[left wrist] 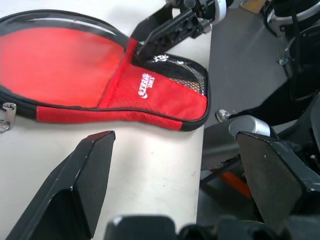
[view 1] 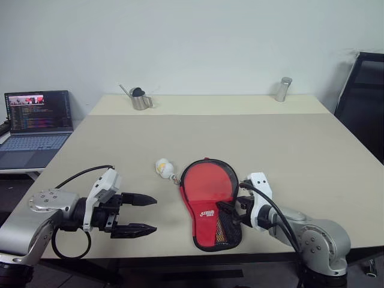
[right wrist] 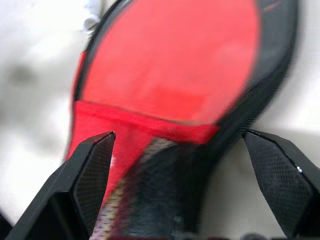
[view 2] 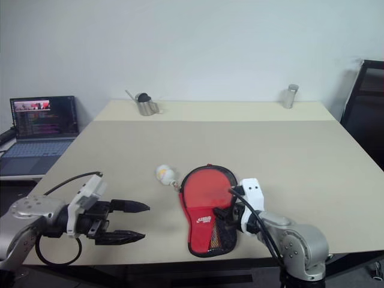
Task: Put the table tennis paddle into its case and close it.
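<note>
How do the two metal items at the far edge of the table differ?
The metal pitcher stands toward the far left and has a long thin spout and a dark top; the metal cylinder stands toward the far right, plain, with no spout. The pitcher looks squat and wide, the cylinder slimmer and taller. Both are silvery, upright, and far from the case.

One case [view 1: 209,204] on the table [view 1: 300,156], red side up, and one red paddle [view 1: 207,181] face showing inside its open mouth. One small white ball [view 1: 162,167] just beside it. Two grippers in play: left gripper [view 1: 137,215], right gripper [view 1: 231,213]. At the far edge, two metal vessels: one small pitcher [view 1: 140,99], one cup [view 1: 283,89]. One laptop [view 1: 37,120], one dark chair [view 1: 363,102].
</note>
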